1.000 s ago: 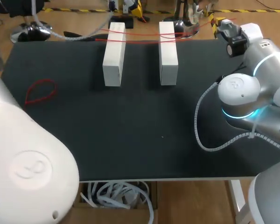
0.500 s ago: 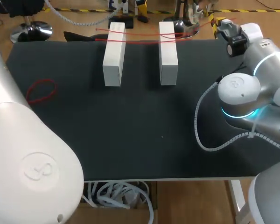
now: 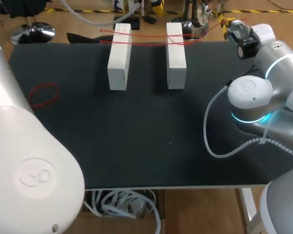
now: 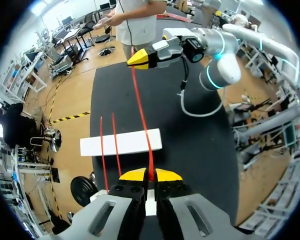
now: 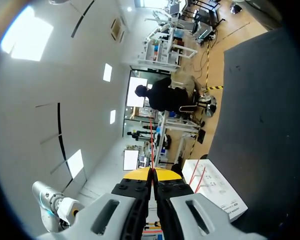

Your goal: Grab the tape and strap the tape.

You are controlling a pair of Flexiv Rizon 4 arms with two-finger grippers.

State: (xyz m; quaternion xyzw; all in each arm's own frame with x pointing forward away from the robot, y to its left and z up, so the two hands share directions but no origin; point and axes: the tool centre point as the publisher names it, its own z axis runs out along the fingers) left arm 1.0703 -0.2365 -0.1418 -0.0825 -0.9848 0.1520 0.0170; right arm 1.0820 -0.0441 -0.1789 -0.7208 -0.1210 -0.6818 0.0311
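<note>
A red tape [image 4: 140, 107] hangs slack between my two grippers. My left gripper [image 4: 150, 175] is shut on one end, above the far end of a white block [image 4: 150, 207]. My right gripper [image 4: 140, 58] holds the other end at the table's far right corner [image 3: 224, 25]; its own view shows its fingers [image 5: 151, 173] shut on the strand. Two white blocks [image 3: 119, 56] [image 3: 176, 54] lie side by side at the back of the black mat [image 3: 136, 136]. Red strands [image 3: 146, 42] cross their far ends. In the head view my left gripper shows at the top edge.
A loose red loop [image 3: 43, 95] lies on the mat at the left. My left arm's white shell [image 3: 29, 161] fills the near left corner. My right arm's elbow [image 3: 251, 100] and its ribbed cable [image 3: 210, 136] hang over the mat's right side.
My left arm's shell has shifted slightly in the head view. The blocks, the red strands and my right arm stand as before.
</note>
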